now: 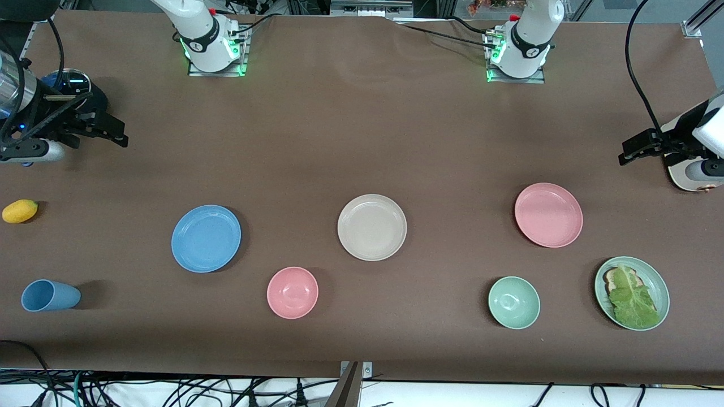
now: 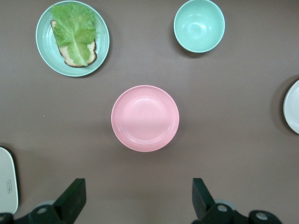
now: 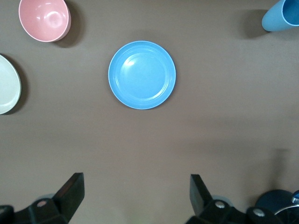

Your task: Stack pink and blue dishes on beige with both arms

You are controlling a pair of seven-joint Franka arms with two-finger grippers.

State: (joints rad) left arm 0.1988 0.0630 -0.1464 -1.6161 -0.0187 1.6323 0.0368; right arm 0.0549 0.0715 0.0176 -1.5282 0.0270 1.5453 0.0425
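The left gripper (image 2: 140, 200) hangs in the air with its fingers (image 2: 72, 196) spread wide and nothing between them, over bare tabletop (image 1: 362, 135) at the left arm's end; the front view shows it there too (image 1: 636, 150). In the left wrist view the pink plate (image 2: 145, 118) lies flat on the cloth, clear of the fingers. A white device (image 1: 687, 175) sits on the tabletop just beside this gripper.

The right gripper (image 3: 135, 200) is likewise raised, its fingers (image 3: 70, 193) held wide apart and empty, over the tabletop at the right arm's end (image 1: 110, 131). The blue plate (image 3: 142, 74) lies flat in its wrist view, untouched.

In the front view the three plates lie in a loose row, well apart. The beige plate (image 1: 372, 227) sits in the middle, bare. The blue plate (image 1: 206, 238) lies toward the right arm's end, and the pink plate (image 1: 548, 215) toward the left arm's end, slightly farther from the front camera than the other two.

Nearer the front camera stand a pink bowl (image 1: 292, 292) between the blue and beige plates, a green bowl (image 1: 513, 302), and a green plate (image 1: 656, 282) carrying lettuce (image 1: 632, 297) on a slice of bread (image 1: 612, 276). A blue cup (image 1: 50, 295) lies on its side at the right arm's end, with a yellow lemon (image 1: 20, 211) farther from the camera than it.
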